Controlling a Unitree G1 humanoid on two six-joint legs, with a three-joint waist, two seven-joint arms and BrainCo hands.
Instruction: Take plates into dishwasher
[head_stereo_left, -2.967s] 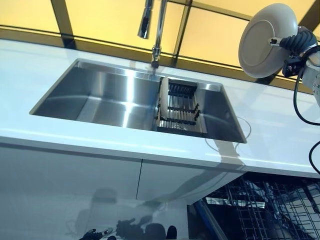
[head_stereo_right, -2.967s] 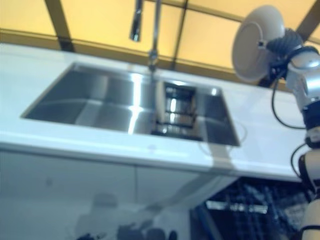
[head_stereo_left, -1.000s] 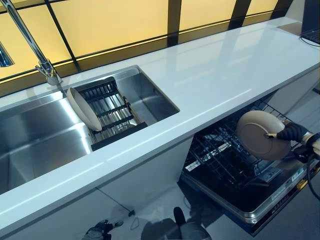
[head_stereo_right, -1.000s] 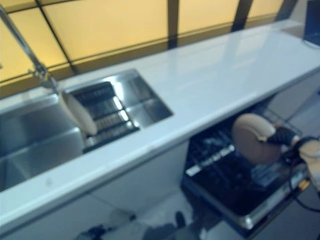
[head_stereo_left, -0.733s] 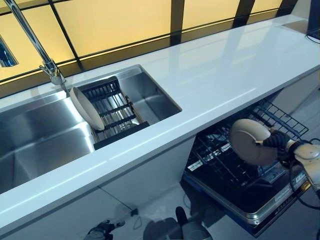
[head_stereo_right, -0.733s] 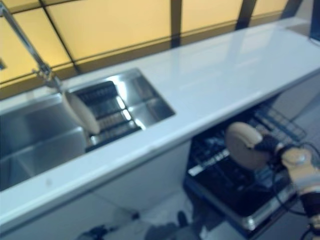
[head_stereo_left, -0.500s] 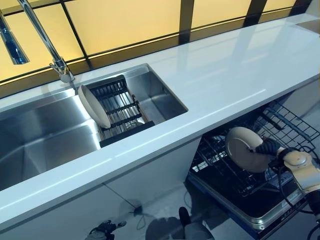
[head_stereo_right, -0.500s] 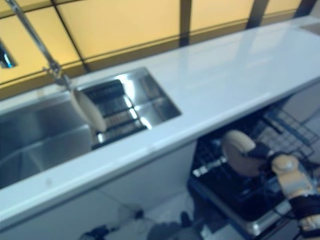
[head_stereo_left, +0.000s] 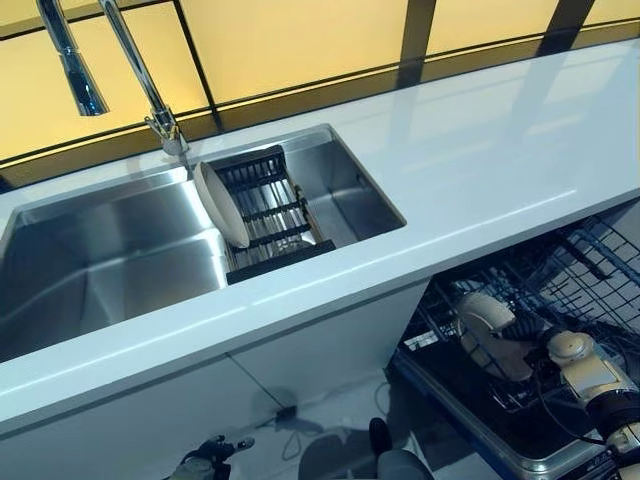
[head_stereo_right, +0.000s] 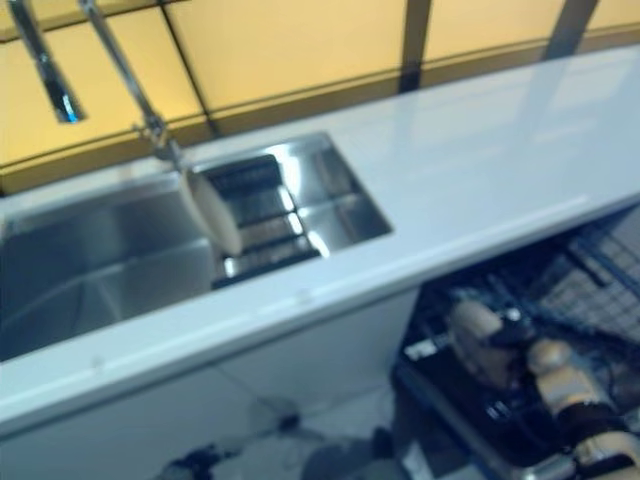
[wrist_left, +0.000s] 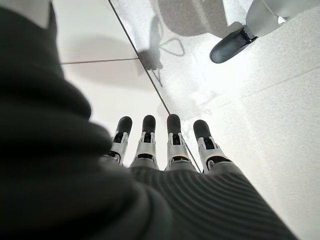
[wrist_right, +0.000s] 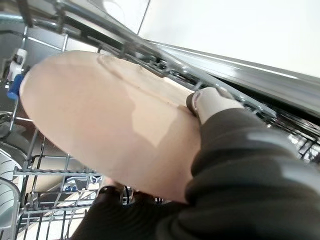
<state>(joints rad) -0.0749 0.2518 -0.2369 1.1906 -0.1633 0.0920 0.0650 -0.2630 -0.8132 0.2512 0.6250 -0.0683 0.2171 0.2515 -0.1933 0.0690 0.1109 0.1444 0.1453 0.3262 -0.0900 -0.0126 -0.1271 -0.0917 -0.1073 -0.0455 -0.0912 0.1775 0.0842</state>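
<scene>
My right hand (head_stereo_left: 537, 352) is shut on a beige plate (head_stereo_left: 486, 322) and holds it on edge, low inside the open dishwasher's wire rack (head_stereo_left: 580, 270). In the right wrist view the thumb (wrist_right: 209, 103) presses on the plate's rim (wrist_right: 105, 120), with rack wires (wrist_right: 42, 171) just beneath it. A second beige plate (head_stereo_left: 220, 203) stands on edge in the black drying rack (head_stereo_left: 268, 210) in the sink (head_stereo_left: 110, 260). My left hand (wrist_left: 160, 145) hangs low over the floor with straight fingers, holding nothing.
The white countertop (head_stereo_left: 480, 170) runs across the view above the dishwasher. A tall tap (head_stereo_left: 135, 70) stands behind the sink. White cabinet fronts (head_stereo_left: 300, 370) sit left of the dishwasher opening. A white dish (wrist_right: 7, 200) shows in the rack below the plate.
My right hand has brought the plate down from above the counter into the dishwasher rack. The camera has shifted, so the sink and counter sit differently in view.
</scene>
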